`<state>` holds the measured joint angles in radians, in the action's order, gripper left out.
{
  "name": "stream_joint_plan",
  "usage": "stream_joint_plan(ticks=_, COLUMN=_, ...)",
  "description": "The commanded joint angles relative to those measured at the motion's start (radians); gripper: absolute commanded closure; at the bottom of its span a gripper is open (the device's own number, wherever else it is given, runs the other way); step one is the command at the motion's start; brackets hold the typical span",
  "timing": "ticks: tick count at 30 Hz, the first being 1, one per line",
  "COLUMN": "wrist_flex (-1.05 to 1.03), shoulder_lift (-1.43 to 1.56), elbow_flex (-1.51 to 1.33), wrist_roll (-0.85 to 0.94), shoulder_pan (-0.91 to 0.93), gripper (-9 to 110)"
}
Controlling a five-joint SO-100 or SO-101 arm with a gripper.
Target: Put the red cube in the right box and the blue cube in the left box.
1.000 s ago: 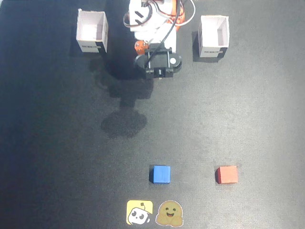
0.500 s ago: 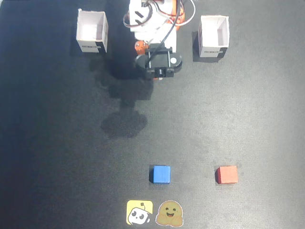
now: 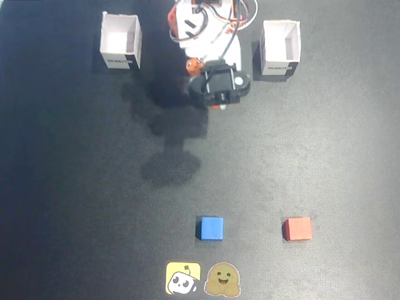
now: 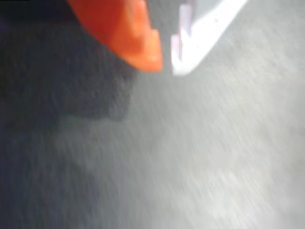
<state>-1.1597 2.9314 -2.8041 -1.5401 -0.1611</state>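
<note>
In the fixed view the red cube [image 3: 297,229] lies at the lower right of the black mat and the blue cube [image 3: 212,228] at the lower middle. The right box [image 3: 121,41], squarish with a pinkish-grey inside, stands at that view's top left. The left box [image 3: 280,47], with a tall bright white inner wall, stands at the top right. My gripper [image 3: 216,105] hangs between the boxes, far from both cubes. The blurred wrist view shows the gripper [image 4: 166,67] with its orange and white fingertips almost together, holding nothing, over bare mat.
The arm's white and orange base [image 3: 203,28] with its cables sits at the top middle between the boxes. Two cartoon stickers [image 3: 203,278] lie on the mat's front edge just below the blue cube. The arm's shadow [image 3: 170,165] falls on the mat's middle.
The gripper head has swung a little to the right and downward in the fixed view, and its shadow has shifted with it. Cubes and boxes have not moved.
</note>
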Motion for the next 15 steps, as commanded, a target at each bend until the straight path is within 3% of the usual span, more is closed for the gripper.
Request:
stream_joint_plan(ticks=1, wrist_flex=0.064, shoulder_lift=-0.195, elbow_flex=0.144, wrist_roll=-0.017, shoulder_pan=-0.023, gripper=101)
stream_joint_plan(ticks=15, wrist_flex=0.181, shoulder_lift=-0.762, elbow_flex=0.554, wrist_roll=-0.126, shoulder_pan=-0.130, gripper=101)
